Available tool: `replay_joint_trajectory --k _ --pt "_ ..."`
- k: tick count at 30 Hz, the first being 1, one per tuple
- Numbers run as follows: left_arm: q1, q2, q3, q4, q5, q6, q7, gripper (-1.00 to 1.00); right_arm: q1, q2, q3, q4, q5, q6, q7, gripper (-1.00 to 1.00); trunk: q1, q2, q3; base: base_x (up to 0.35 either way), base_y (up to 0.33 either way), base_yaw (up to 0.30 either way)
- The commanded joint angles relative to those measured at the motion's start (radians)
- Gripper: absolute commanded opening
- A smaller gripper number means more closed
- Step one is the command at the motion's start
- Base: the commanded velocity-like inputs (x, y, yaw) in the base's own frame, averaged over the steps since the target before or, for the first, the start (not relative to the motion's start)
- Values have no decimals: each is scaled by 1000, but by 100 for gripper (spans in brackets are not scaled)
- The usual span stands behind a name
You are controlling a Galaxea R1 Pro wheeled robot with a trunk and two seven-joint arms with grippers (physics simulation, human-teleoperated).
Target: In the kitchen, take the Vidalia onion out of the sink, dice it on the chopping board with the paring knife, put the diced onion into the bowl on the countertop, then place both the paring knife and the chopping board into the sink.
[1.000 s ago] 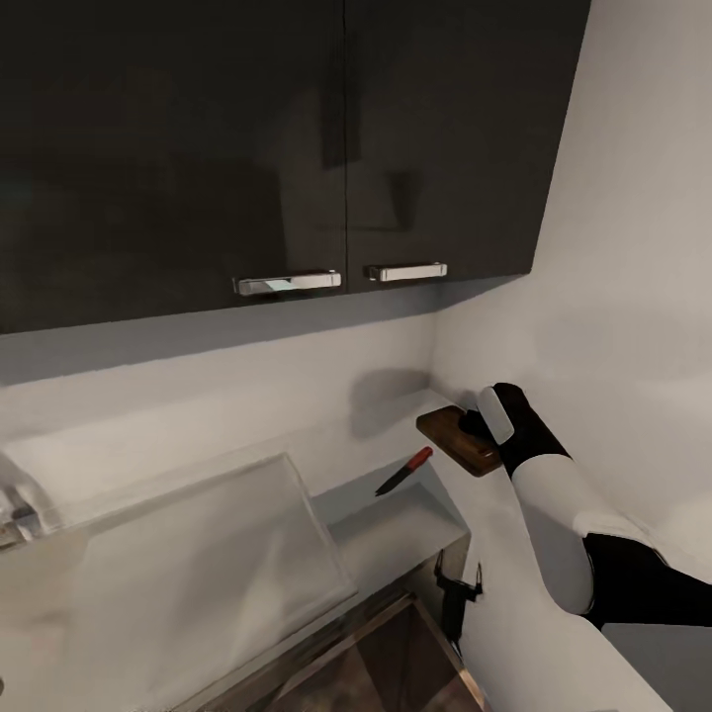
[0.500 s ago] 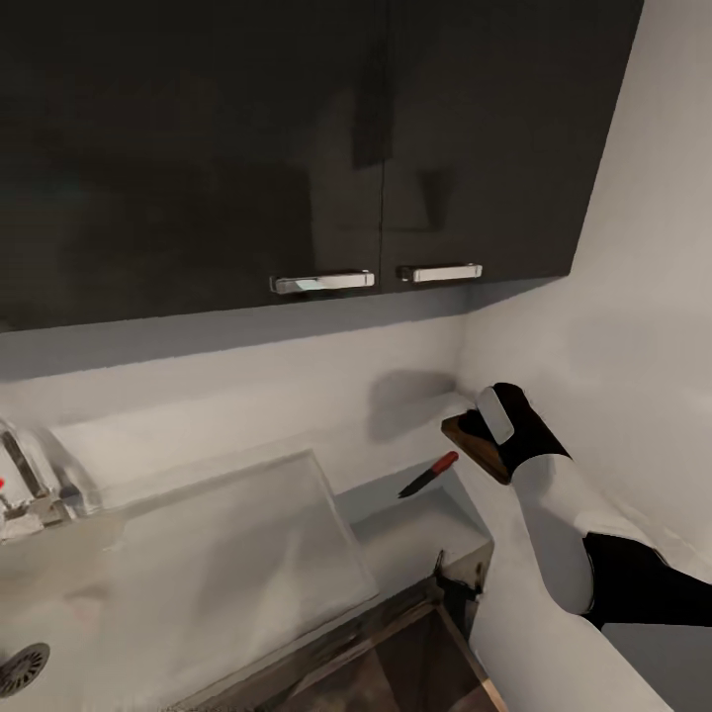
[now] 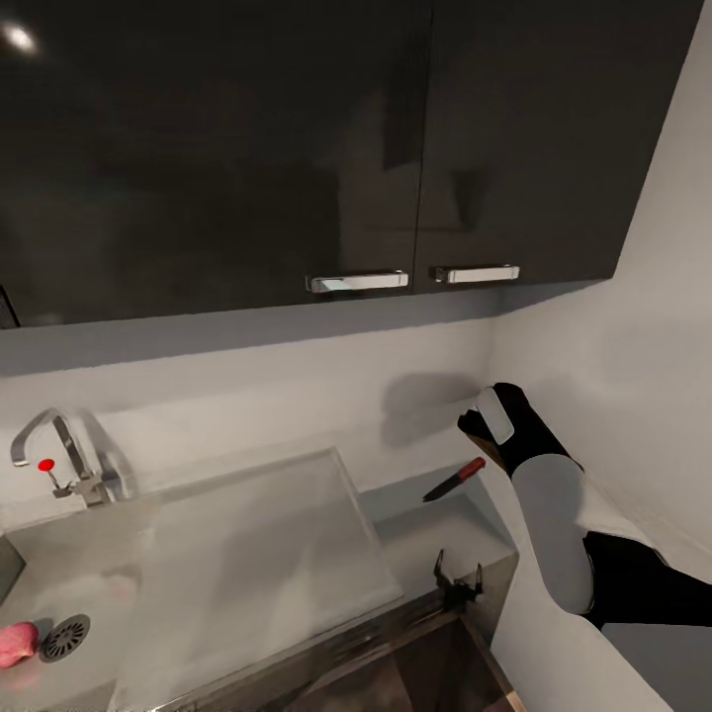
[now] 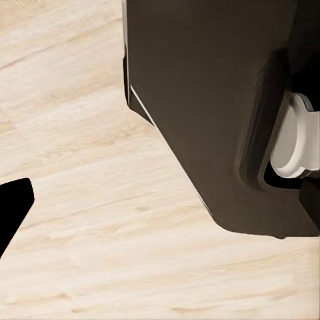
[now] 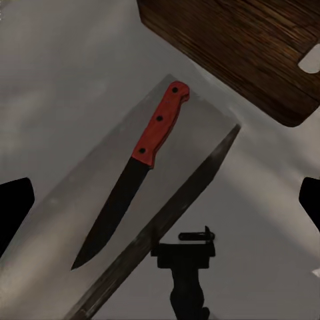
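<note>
Stainless steel fills the near left of the head view: the sink (image 3: pixel 109 583), with its dark round drain (image 3: pixel 66 636) at the near left, a pink rounded thing, seemingly the Vidalia onion (image 3: pixel 17 644), just beside the drain, and the chrome tap (image 3: pixel 61 457) with its red knob at the far side. A flat drainboard (image 3: pixel 267 539) runs right from the basin. Right of it lies a strip of countertop (image 3: pixel 435 524), and on that strip rests the paring knife (image 3: pixel 454 480), red handle toward the far right, dark blade pointing near and left. Glossy black upper cabinets (image 3: pixel 297 148) with chrome bar handles hang above.

At the near edge of the countertop the left gripper (image 3: pixel 458 583) stands low, its two dark fingers upright and apart with nothing between them. Its wrist camera looks down at light wood floor (image 4: pixel 100 220) and a dark cabinet body (image 4: pixel 213 113).

Farther right, the right arm reaches toward the far corner; the right gripper (image 3: pixel 482 427) sits over the chopping board, whose brown edge barely shows past it. From the right wrist, both fingertips (image 5: pixel 13 207) sit at opposite margins, spread wide and empty, above the knife (image 5: pixel 137 170) and well off it. The chopping board (image 5: pixel 240 50) lies just beyond the knife's handle, apart from it, slot hole at its end.
</note>
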Motion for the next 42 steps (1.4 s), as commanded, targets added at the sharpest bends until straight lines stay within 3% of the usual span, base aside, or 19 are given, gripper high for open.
replay_joint_trajectory --k 1,22,33,42 --pt "0 0 2 -2 1 5 -1 100 0 1 -3 -1 -11 0 -9 100 0 -1 -1 0 0 26" --pt "0 0 2 -2 1 1 -1 100 0 1 -7 -1 -9 0 -9 100 0 -1 -1 188 39 3" --pt "0 -1 2 -2 1 1 -1 100 0 0 -112 5 -6 -8 -13 100 0 -1 -1 95 41 0" --pt "0 -2 2 -2 1 1 -1 100 0 -17 -164 58 -5 -117 -71 100 0 -1 -1 4 2 0"
